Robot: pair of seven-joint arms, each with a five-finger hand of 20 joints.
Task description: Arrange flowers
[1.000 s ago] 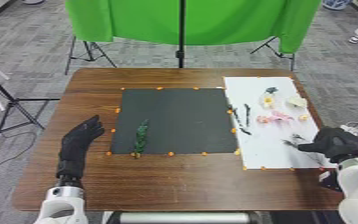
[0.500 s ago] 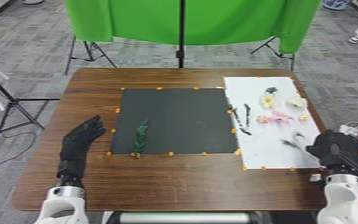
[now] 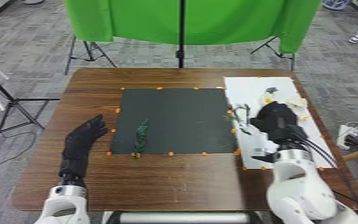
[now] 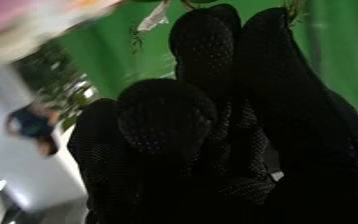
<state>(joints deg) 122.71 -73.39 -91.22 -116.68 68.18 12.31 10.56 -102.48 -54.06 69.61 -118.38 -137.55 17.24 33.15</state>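
In the head view, my right hand (image 3: 277,119) is over the white board (image 3: 254,87), its fingers curled round a thin sprig (image 3: 230,117) whose greenish end sticks out at the dark mat's right edge. The right wrist view shows this hand (image 4: 167,115) with bits of sprig (image 4: 154,19) beyond its fingertips. Dark twigs (image 3: 246,131) lie left of the hand; a yellow-white flower (image 3: 269,98) lies beyond it. The pink flowers are mostly hidden under the hand. A green leafy sprig (image 3: 141,136) lies upright on the dark mat (image 3: 180,120). My left hand (image 3: 85,134) hovers open, fingers straight, left of the mat.
Orange tabs (image 3: 170,154) line the mat and board on the brown table (image 3: 175,180). A green cloth (image 3: 140,20) hangs on a stand behind the table. Black cables run along my right forearm.
My right hand has moved from the board's near right edge forward and left over its middle. The sprig's greenish end now shows at the mat's right edge. My left hand has not moved.
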